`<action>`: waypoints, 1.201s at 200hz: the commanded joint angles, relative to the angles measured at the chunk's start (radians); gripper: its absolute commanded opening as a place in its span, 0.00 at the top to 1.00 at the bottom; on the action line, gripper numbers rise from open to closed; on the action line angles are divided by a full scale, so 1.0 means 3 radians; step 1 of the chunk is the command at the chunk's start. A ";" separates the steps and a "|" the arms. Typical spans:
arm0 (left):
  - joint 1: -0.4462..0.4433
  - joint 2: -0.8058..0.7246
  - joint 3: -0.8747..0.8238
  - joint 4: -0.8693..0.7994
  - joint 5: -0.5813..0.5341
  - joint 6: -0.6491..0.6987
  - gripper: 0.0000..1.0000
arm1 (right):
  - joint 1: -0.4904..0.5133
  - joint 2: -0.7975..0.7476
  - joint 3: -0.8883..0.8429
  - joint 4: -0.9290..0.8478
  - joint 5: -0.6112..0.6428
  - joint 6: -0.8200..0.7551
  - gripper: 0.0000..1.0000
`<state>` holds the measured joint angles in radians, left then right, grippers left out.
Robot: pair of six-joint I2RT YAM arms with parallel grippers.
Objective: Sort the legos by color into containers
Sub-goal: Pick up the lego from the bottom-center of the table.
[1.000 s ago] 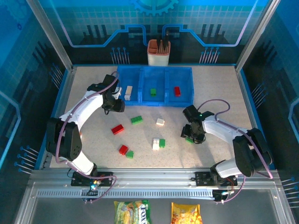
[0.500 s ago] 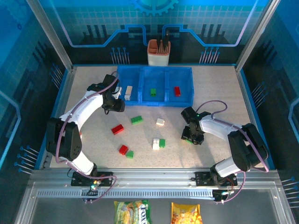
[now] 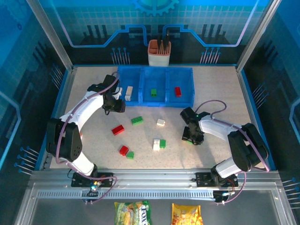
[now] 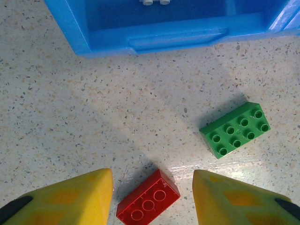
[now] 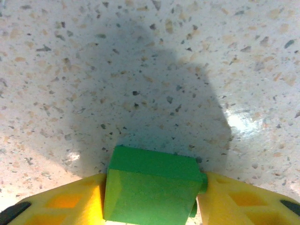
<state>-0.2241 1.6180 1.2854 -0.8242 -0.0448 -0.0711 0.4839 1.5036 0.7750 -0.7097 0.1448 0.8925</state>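
The right fingers are closed on a green lego down at the worktop. Further back, the left fingers stand open and empty above a red lego, with the blue tray just beyond.

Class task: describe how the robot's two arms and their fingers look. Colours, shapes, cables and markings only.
Both the left arm and the right arm have rounded white links with black joints, and a thin purple cable loops along each. The fingers are yellow wedges with orange diamond patches and black ends.
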 commanded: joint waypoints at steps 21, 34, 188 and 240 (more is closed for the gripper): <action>0.0043 -0.0081 -0.0032 0.0021 0.0090 0.0058 0.51 | 0.0131 0.0114 0.0317 -0.0203 0.0163 -0.0085 0.49; 0.0043 -0.0098 -0.0041 0.0031 0.0103 0.0051 0.51 | 0.0167 0.0171 0.0479 -0.0253 0.0177 -0.0126 0.49; 0.0047 -0.0195 -0.0072 0.0103 0.0149 -0.0011 0.51 | 0.0622 0.1619 0.3098 -0.0808 0.0341 -0.0744 0.49; 0.0047 -0.0197 -0.0072 0.0104 0.0152 -0.0020 0.51 | 0.0621 0.2124 0.3928 -0.0866 0.0378 -0.0892 0.49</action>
<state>-0.2195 1.5898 1.2758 -0.8009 -0.0177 -0.0723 0.6601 2.0850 1.8576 -0.9287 0.2359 0.6628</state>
